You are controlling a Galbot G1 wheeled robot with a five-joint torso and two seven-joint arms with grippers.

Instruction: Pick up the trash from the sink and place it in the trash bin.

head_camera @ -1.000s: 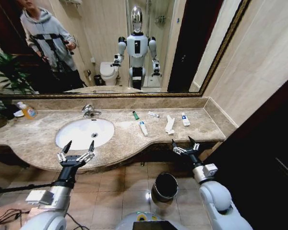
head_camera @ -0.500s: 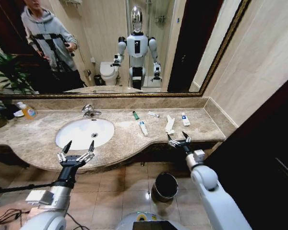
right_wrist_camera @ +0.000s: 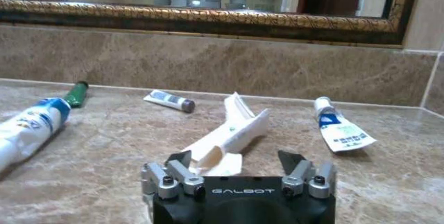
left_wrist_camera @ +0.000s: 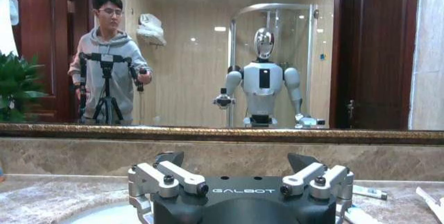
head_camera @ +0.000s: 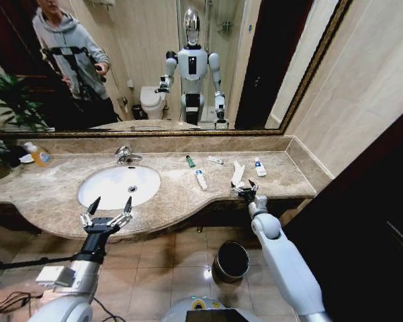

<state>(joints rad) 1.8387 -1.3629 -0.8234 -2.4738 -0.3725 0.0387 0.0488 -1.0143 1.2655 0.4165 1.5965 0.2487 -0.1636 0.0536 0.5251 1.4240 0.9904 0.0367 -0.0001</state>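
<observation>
The right gripper (right_wrist_camera: 236, 162), fingers spread, sits at the near end of the white wrapper (right_wrist_camera: 229, 133) on the counter (head_camera: 168, 194), right of the sink (head_camera: 117, 186). Tubes (right_wrist_camera: 31, 125) lie around the wrapper. The left gripper (head_camera: 107, 213) hangs open before the sink. The bin (head_camera: 231, 260) stands on the floor below, just left of the right arm.

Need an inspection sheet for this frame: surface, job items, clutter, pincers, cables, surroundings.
Surface: marbled counter, white sink holds no trash.
Job's things: crumpled wrapper, blue-capped tube, green-capped tube, small packet and flattened tube all lie on the counter right of the sink; trash bin on the floor below.
Clutter: soap bottle at far left.
Pincers: right pincer open, just short of the wrapper; left pincer open, at the counter's front edge.
Cables: dark cable on the floor, left.
Surroundings: wall mirror, plant.
</observation>
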